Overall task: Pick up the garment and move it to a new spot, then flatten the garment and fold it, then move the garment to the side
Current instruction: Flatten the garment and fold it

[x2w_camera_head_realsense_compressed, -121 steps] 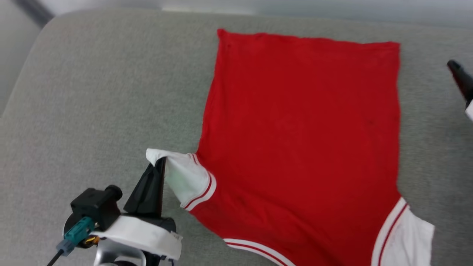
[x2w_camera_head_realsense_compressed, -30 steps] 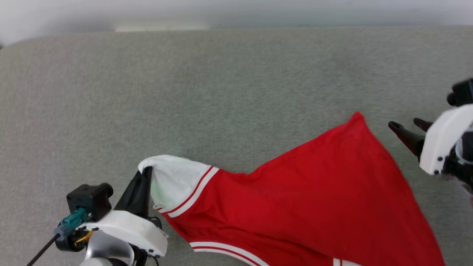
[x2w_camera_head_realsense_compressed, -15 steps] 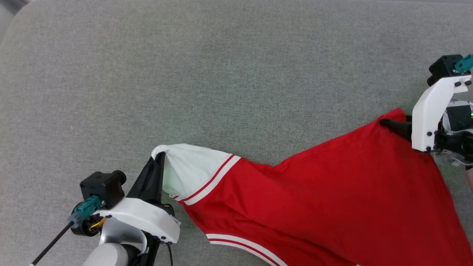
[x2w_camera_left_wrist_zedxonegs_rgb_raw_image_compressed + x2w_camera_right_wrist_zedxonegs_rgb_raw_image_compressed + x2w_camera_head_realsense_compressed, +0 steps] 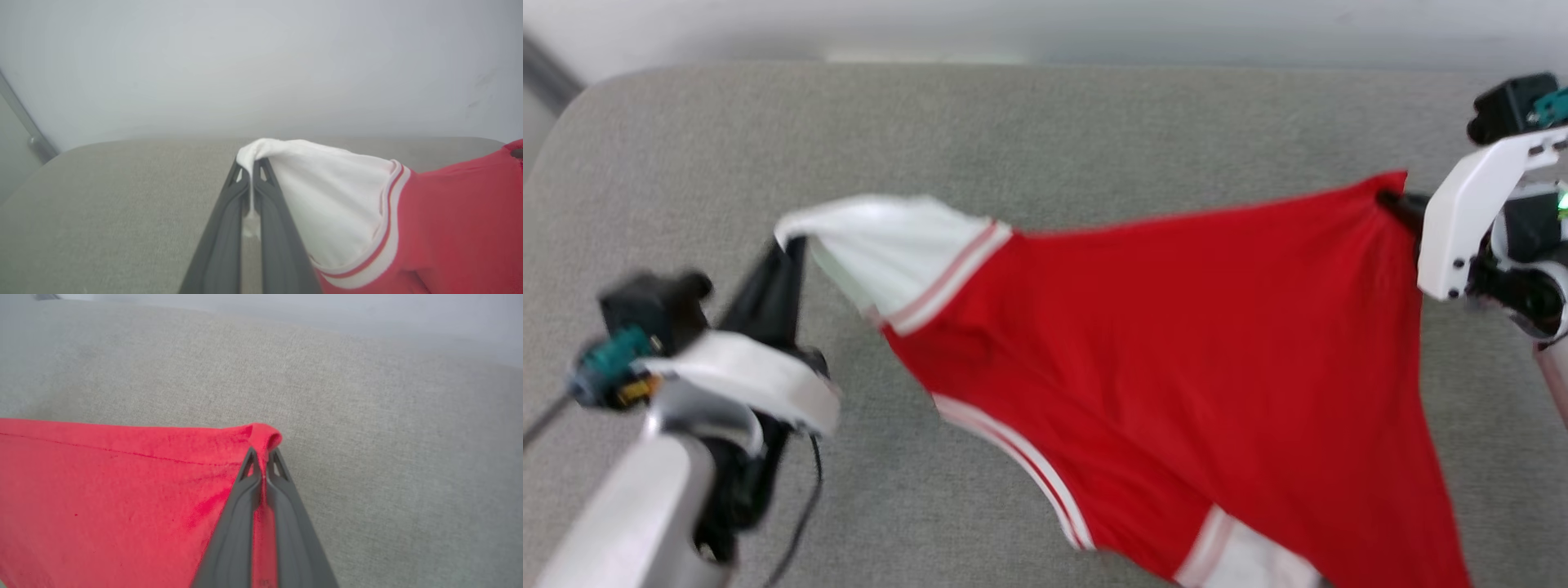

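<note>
garment (image 4: 1176, 327) stretched btwn left tool (image 4: 789, 251) & right tool (image 4: 1393, 202) blocks centre, grey cushion (image 4: 1013, 122) open behind, wall (image 4: 1045, 28) at back

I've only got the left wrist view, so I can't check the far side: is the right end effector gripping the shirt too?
Observer: Yes. The right end effector is shut on a red hem corner of the shirt.
Operator: Is the shirt hanging free?
Observer: In the head view it spans from the left end effector to the right one, and the second sleeve droops lowest. I cannot tell whether that sleeve touches the cushion.
Operator: Any print facing up?
Observer: None. The side toward the head camera is plain red.
</note>
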`<state>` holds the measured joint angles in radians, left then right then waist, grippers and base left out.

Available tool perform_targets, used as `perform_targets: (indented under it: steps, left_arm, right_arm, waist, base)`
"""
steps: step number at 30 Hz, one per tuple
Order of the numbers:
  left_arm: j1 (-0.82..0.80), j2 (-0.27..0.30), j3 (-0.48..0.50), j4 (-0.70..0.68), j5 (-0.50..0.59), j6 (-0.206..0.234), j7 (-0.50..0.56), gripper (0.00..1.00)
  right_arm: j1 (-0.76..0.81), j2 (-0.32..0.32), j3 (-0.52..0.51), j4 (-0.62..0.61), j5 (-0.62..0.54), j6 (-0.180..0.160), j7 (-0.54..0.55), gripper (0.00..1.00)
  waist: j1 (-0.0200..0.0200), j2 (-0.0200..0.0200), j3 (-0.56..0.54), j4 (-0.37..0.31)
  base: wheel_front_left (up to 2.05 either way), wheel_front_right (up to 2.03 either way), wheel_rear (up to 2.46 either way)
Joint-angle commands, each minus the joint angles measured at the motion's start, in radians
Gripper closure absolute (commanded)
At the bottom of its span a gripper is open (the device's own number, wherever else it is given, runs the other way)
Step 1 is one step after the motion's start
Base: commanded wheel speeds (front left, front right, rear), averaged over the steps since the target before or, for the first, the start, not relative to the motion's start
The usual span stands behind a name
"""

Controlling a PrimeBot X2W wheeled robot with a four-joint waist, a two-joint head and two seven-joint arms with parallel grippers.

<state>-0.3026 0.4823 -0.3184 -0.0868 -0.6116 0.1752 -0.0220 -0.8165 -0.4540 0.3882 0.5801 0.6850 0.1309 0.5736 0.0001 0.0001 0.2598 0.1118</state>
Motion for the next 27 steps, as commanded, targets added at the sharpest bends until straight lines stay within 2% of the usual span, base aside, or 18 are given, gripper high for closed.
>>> perform_targets:
  steps: [1, 5, 10, 18, 27]
  left_arm:
    - [-0.041, 0.009, 0.009, 0.006, -0.005, -0.01, 0.006, 1.0]
    - [-0.216, 0.017, 0.027, 0.094, -0.019, -0.054, 0.027, 1.0]
    - [-0.465, 0.01, 0.016, 0.233, 0.015, -0.1, 0.029, 1.0]
    - [-0.897, -0.022, 0.017, 0.442, 0.072, -0.155, -0.03, 1.0]
    - [-1.271, 0.003, 0.041, 0.59, 0.117, -0.181, -0.082, 1.0]
  right_arm:
    - [-0.028, 0.005, -0.008, 0.008, -0.014, 0.0, -0.019, 1.0]
    - [-0.102, 0.021, -0.038, 0.04, -0.065, 0.0, -0.106, 1.0]
    - [-0.238, 0.049, -0.079, 0.092, -0.136, 0.0, -0.21, 1.0]
    - [-0.532, 0.075, -0.165, 0.138, -0.239, 0.0, -0.34, 1.0]
    - [-0.828, 0.095, -0.192, 0.171, -0.304, 0.0, -0.41, 1.0]
  waist:
    - [-0.0001, -0.0001, -0.034, -0.03]
    - [-0.0001, -0.0001, -0.051, -0.058]
    - [-0.0001, -0.0001, -0.026, -0.08]
    - [-0.0001, -0.0001, 0.103, -0.084]
    - [-0.0001, -0.0001, 0.258, -0.095]
  base:
    - [0.0, 0.0, 0.0]
    - [0.0, 0.0, 0.0]
    - [0.0, 0.0, 0.0]
    - [0.0, 0.0, 0.0]
    - [0.0, 0.0, 0.0]
